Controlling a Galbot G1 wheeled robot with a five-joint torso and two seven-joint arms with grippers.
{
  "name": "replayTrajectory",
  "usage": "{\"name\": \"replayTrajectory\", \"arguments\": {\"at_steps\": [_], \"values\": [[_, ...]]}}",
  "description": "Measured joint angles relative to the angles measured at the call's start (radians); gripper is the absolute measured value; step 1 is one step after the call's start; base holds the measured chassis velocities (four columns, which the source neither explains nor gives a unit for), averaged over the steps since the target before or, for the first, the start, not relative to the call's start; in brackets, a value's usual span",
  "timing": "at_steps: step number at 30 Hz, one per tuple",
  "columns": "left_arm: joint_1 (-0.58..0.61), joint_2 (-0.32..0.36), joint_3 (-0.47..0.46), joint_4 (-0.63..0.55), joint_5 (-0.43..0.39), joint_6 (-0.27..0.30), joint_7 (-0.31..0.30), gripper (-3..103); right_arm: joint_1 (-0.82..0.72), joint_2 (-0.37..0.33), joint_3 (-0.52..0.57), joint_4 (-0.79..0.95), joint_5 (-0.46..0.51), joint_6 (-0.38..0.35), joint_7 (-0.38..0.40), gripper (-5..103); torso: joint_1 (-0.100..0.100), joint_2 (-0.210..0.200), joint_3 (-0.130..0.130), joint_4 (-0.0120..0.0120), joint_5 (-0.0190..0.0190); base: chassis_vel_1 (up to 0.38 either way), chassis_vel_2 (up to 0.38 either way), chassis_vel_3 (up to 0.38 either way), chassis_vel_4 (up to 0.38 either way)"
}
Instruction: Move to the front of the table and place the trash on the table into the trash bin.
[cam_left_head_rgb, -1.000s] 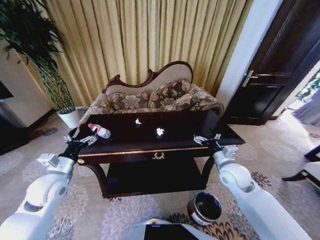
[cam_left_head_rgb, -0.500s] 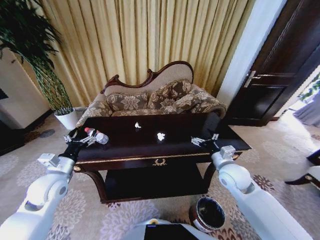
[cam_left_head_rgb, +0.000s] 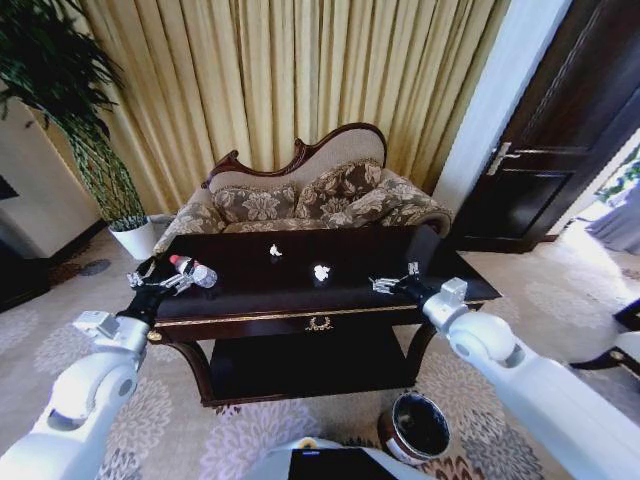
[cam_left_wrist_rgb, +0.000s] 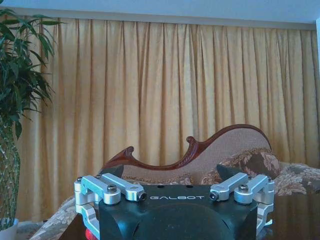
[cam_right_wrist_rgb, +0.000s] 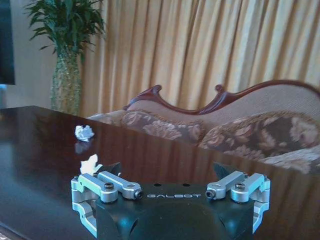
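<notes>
Right gripper (cam_left_head_rgb: 392, 283) now further left over the table (cam_left_head_rgb: 300, 300) than half a second ago, off the right end and in toward the middle. Left gripper (cam_left_head_rgb: 160, 283) roughly where it was, at the table's left end. Whole head view barely shifted over that half second, so base looks settled at the table front; drive step judged done, pickup phase starting.

Right gripper: fingers spread wide, holding nothing, low over the tabletop near the front edge. Nearer crumpled scrap (cam_left_head_rgb: 320, 272) lies left of it and slightly farther back, near but apart. In the right wrist view that scrap (cam_right_wrist_rgb: 90, 164) sits just beyond the left finger, not between the fingers; second scrap (cam_right_wrist_rgb: 84, 132) farther off on the glossy top. Likely target is the nearer scrap, judging by the approach direction.

Left gripper: fingers open, empty. Bottle (cam_left_head_rgb: 194, 270) with red cap lies on its side just right of and beyond it, close, contact not evident. Red sliver at the lower edge of the left wrist view probably the cap, too little visible to confirm.

Far scrap (cam_left_head_rgb: 275, 250) mid-table toward the sofa side. Trash bin (cam_left_head_rgb: 417, 428) on the carpet at front right, below the right arm, well apart from both grippers. Nothing binned yet by the look of it.
</notes>
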Motion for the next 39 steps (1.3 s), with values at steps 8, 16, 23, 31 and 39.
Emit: {"name": "replayTrajectory", "arguments": {"at_steps": [8,16,23,31,39], "values": [[0.012,-0.003,0.001,-0.022,-0.003,0.014,-0.029,100,0.119,0.035,-0.125,-0.056,0.046,0.0,-0.017,100,0.0,0.0,0.0,0.0,-0.0001,0.0,0.0,0.0,0.0],[0.04,-0.007,-0.035,-0.022,-0.008,0.017,-0.041,100,0.3,0.075,-0.313,-0.12,0.064,0.002,-0.026,100,0.0,0.0,0.0,0.0002,-0.0004,0.0,0.0,0.0,0.0],[0.05,-0.01,-0.052,-0.021,-0.01,0.017,-0.043,100,0.449,0.13,-0.443,-0.2,0.068,0.001,-0.019,100,0.0,0.0,0.0,0.0003,-0.0002,0.0,0.0,0.0,0.0],[0.052,-0.011,-0.06,-0.018,-0.011,0.016,-0.046,100,0.506,0.187,-0.531,-0.249,0.085,-0.015,0.022,100,0.0,0.0,0.0,0.0001,-0.0001,0.0,0.0,0.0,0.0],[0.043,-0.008,-0.069,-0.005,-0.01,0.015,-0.049,100,0.503,0.21,-0.553,-0.271,0.076,-0.021,0.046,89,0.0,0.0,0.0,0.0,-0.0001,0.0,0.0,0.0,0.0]]}}
